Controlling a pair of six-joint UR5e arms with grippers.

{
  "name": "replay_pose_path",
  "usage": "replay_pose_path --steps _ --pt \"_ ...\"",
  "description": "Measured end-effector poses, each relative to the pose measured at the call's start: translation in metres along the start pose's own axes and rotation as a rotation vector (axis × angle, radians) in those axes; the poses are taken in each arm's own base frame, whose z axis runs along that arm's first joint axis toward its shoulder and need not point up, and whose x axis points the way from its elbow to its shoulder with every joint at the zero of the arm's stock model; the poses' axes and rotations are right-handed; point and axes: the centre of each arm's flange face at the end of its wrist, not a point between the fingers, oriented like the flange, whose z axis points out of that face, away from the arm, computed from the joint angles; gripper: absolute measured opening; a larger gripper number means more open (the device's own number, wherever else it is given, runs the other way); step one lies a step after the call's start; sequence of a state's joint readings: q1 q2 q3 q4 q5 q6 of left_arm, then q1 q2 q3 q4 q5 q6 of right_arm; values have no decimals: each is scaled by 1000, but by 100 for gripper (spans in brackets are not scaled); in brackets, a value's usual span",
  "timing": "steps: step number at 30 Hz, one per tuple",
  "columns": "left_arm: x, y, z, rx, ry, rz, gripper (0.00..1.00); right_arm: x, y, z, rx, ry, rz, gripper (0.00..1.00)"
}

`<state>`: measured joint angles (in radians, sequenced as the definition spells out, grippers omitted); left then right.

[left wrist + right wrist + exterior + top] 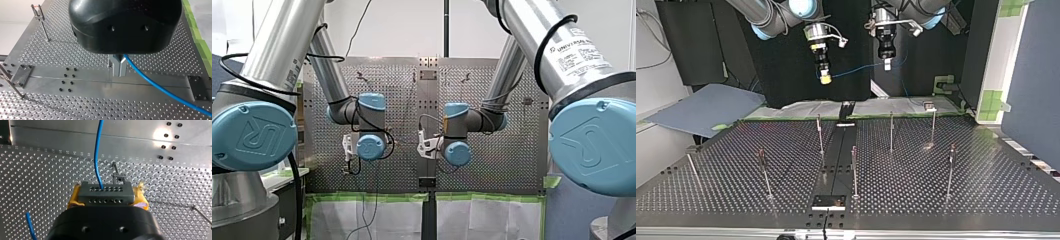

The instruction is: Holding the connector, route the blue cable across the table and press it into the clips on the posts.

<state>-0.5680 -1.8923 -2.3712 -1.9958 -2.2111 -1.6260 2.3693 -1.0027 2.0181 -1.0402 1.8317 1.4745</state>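
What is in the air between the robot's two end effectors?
The blue cable stretches between them, from the connector in my right end effector to my left end effector. The top view shows it.

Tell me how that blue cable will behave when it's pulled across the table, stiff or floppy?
Probably floppy: the blue cable bows as it leaves the connector and sags in the top view. Likely light, being so thin beside it. Gentle bends suggest slight springiness.
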Motion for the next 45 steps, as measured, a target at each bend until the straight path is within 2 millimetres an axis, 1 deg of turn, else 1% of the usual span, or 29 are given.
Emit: replay_pose_path --steps 4,6,9,12,18,25,33,43,45 --pt "-2 -2 1 3 -3 -6 2 0 0 0 0 0 0 0" --pt "-6 -4 2 5 -7 -9 2 -1 1 1 -5 -3 -3 0" --pt "-15 -5 3 6 -12 -15 2 -5 7 8 -30 -17 -20 0" --pt "-24 -4 4 1 -21 -24 2 4 9 17 -44 -11 -20 0" --pt "-43 -1 10 -15 -39 -34 2 38 5 34 -18 31 24 0" --pt "-70 0 17 -46 -69 -53 2 90 -3 49 47 91 15 0" --pt "-106 5 28 -115 -110 -83 2 138 -16 45 111 129 5 0" --pt "-159 14 46 -214 -169 -127 2 206 -30 42 184 192 59 0" --pt "-167 17 49 -237 -174 -128 2 216 -31 43 194 198 71 0"
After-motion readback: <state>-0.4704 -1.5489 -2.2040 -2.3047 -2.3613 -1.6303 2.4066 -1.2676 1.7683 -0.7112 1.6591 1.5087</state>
